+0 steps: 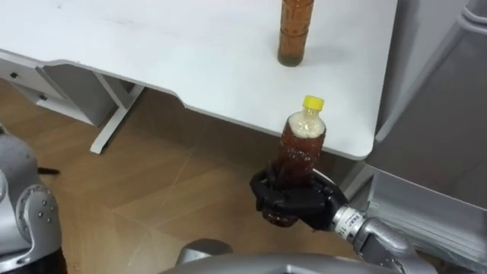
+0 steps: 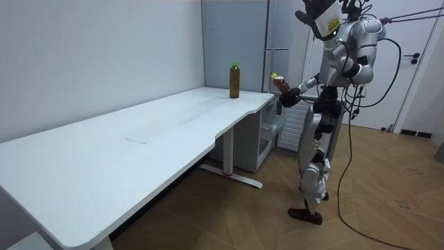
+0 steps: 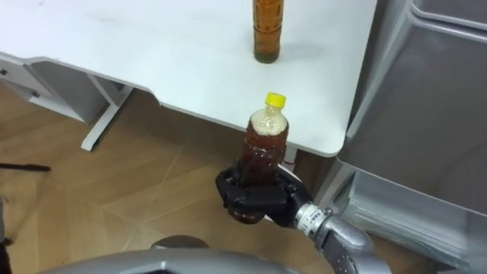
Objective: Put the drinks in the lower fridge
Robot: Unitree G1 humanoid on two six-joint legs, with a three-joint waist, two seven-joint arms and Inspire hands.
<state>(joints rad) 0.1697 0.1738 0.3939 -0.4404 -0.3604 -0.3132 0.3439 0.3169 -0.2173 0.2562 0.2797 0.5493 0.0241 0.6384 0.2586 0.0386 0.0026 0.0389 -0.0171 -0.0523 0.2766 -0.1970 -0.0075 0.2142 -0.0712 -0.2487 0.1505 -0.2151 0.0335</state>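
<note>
Bottle (image 1: 304, 138) (yellow cap) is upright and off the desk (image 1: 190, 53), just before its near corner. Right hand (image 1: 293, 202) has its fingers curled round the bottle's lower body. A second bottle (image 1: 295, 30) stands on the desk. Fridge (image 1: 441, 114) adjoins on the right.

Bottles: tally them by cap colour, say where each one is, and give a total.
Yellow-capped bottle, held in the right hand: 1
Green-capped bottle, standing on the table: 1
Total: 2
</note>
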